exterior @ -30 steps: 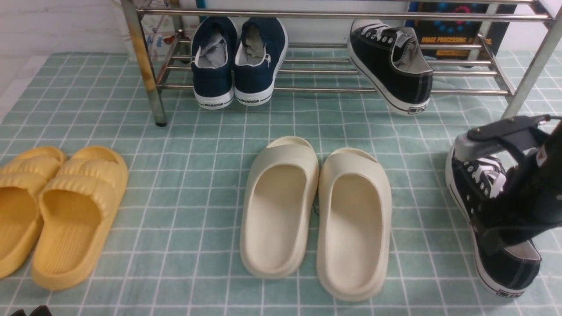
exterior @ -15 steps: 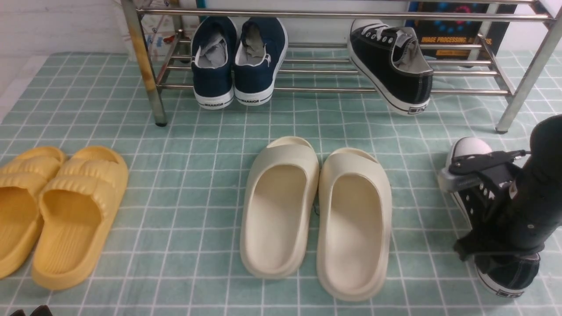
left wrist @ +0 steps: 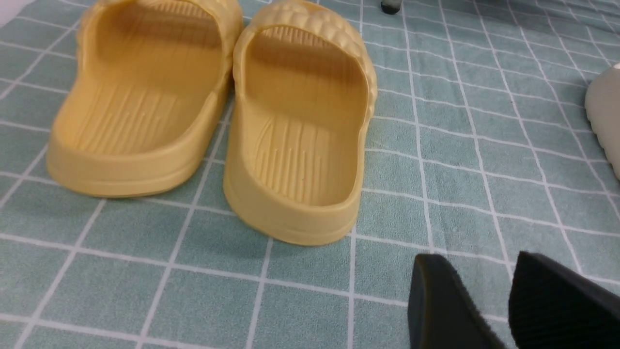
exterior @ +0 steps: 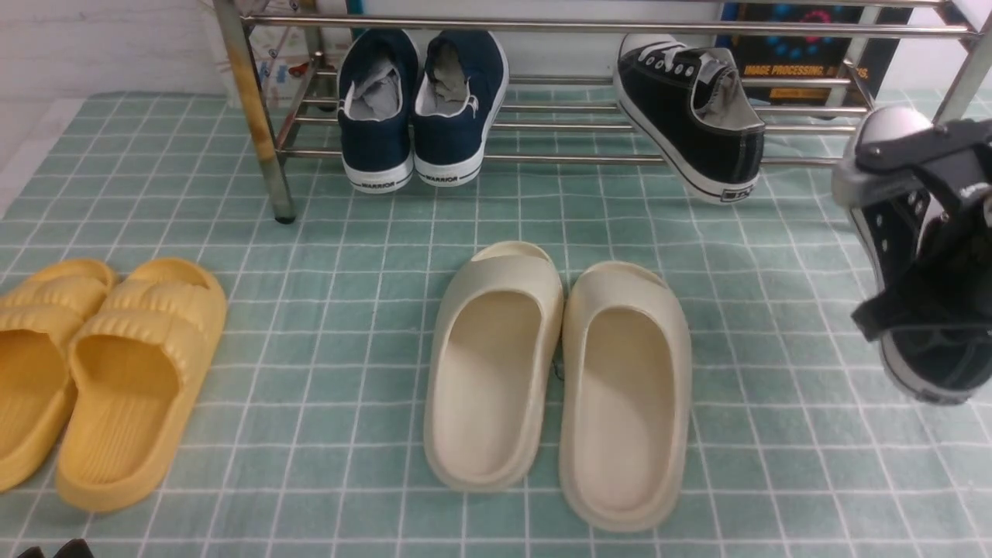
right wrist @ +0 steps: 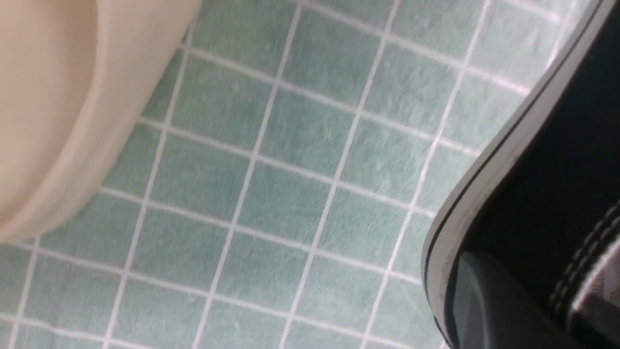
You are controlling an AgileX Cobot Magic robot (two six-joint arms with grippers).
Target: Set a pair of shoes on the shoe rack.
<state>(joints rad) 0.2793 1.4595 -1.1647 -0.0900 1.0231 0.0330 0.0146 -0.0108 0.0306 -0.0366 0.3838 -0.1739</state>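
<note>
Clenched in the right end effector [exterior: 949,225]: one black sneaker [exterior: 887,232], hanging clear of the checked cloth [exterior: 775,434], just in front of the right front leg of the shoe rack [exterior: 558,159]. Long axis toward the rack, white toe nearest to it and raised, heel lower. Already on the rack's lower shelf: the other black sneaker [exterior: 690,116], tilted, heel over the front bar. Probably needs carrying forward onto the free bars at the rack's right end. Far from the rack, beside the yellow slippers [left wrist: 295,135]: left end effector [left wrist: 489,295], released, holding nothing.
</note>
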